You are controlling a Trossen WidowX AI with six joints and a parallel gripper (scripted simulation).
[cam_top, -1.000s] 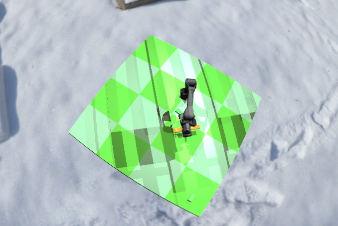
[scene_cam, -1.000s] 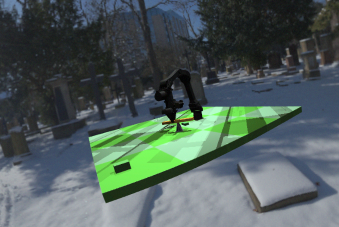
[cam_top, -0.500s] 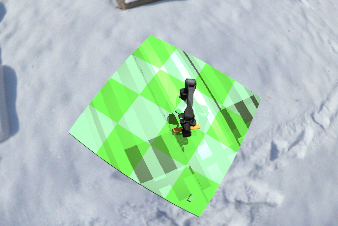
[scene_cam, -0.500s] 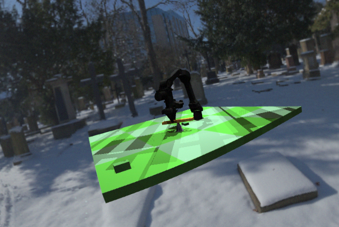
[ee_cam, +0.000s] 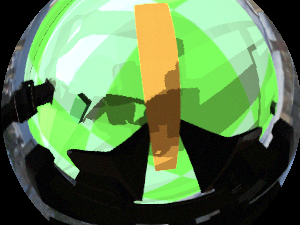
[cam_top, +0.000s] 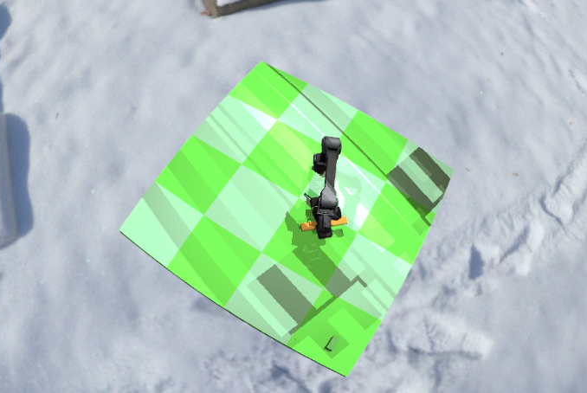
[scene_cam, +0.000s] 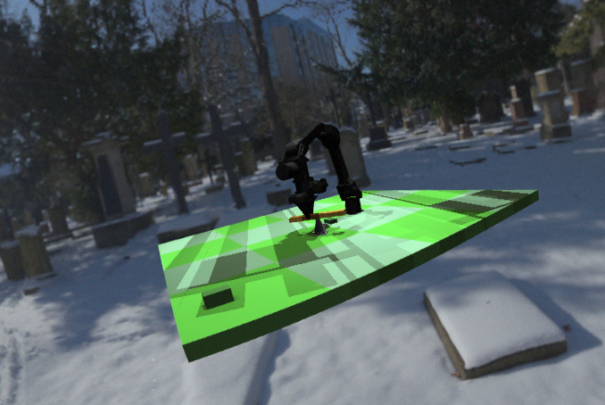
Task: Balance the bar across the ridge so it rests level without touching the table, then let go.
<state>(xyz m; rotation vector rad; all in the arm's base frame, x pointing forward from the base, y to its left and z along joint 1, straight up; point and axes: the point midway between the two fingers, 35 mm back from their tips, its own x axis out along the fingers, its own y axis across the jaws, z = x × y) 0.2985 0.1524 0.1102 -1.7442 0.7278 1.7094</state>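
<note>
The orange bar [cam_top: 340, 222] [scene_cam: 295, 219] [ee_cam: 155, 44] is held off the table, close to level with it. My gripper [scene_cam: 309, 217] [ee_cam: 163, 124] is shut on the bar, nearer one end than the other in the wrist view. In the top view the arm hides the fingertips. The ridge [scene_cam: 319, 228] is a small dark wedge standing on the table, directly under the bar in the exterior view. Its top is at or just below the bar's underside; whether they touch cannot be told. The ridge is not distinguishable in the wrist view or the top view.
A small green block with a dark side [scene_cam: 330, 220] [ee_cam: 78, 107] is near the ridge, toward the arm's base. Another green block [cam_top: 332, 343] [scene_cam: 218, 298] is near a corner of the checkered table [cam_top: 210, 185] [scene_cam: 408, 228]. Dark shadow patches cross the table.
</note>
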